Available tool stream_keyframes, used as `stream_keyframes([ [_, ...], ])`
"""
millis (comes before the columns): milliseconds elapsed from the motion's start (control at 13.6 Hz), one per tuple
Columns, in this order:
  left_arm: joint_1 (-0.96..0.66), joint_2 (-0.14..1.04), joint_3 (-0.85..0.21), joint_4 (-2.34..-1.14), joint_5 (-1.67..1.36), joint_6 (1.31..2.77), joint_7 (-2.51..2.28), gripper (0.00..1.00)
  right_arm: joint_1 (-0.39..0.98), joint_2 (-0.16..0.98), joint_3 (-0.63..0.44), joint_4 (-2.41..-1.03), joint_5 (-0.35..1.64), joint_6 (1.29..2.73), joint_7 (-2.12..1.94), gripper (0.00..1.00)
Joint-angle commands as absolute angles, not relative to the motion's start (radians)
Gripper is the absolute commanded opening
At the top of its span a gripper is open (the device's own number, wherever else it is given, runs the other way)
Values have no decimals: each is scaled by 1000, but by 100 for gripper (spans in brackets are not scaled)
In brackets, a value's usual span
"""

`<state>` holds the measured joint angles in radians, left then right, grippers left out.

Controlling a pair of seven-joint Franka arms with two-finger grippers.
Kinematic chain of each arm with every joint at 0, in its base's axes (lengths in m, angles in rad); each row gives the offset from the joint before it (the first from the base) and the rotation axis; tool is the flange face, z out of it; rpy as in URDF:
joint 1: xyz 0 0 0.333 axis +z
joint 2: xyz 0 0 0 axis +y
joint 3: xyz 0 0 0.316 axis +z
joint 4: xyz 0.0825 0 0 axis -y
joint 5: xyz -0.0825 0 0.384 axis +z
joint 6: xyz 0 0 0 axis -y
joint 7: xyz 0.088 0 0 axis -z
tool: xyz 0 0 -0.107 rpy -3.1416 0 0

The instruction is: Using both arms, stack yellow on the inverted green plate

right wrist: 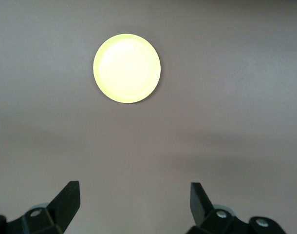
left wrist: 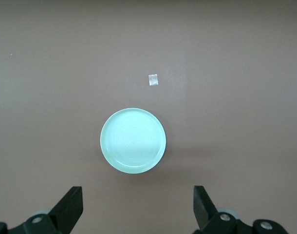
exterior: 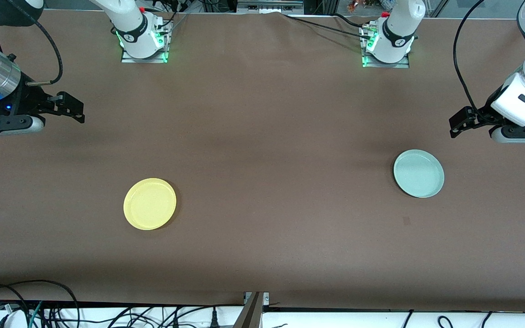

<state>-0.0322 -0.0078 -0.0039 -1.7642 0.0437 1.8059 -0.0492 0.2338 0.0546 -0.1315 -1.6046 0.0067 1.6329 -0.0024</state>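
Observation:
The yellow plate [exterior: 149,203] lies on the brown table toward the right arm's end, rim up; it also shows in the right wrist view [right wrist: 127,68]. The green plate [exterior: 419,173] lies toward the left arm's end, hollow side up, and shows in the left wrist view [left wrist: 133,140]. My right gripper [exterior: 76,111] hangs open and empty above the table, apart from the yellow plate, as the right wrist view [right wrist: 134,204] shows. My left gripper [exterior: 455,126] hangs open and empty above the table close to the green plate, as the left wrist view [left wrist: 137,209] shows.
A small pale scrap [left wrist: 153,80] lies on the table beside the green plate, nearer to the front camera [exterior: 406,221]. The arm bases [exterior: 143,41] [exterior: 388,45] stand along the table's back edge. Cables lie below the table's front edge [exterior: 62,314].

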Motion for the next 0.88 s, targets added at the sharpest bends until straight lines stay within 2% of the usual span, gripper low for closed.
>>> stream_keyframes([
  [0,-40,20,9,-1715,49,1772,-23,100,230,52,-129,-1598,11,1628,-8,100],
  [806,-41,32,6,-1709,45,1740,-28,100,236,51,-124,-1597,9,1624,-6,100],
])
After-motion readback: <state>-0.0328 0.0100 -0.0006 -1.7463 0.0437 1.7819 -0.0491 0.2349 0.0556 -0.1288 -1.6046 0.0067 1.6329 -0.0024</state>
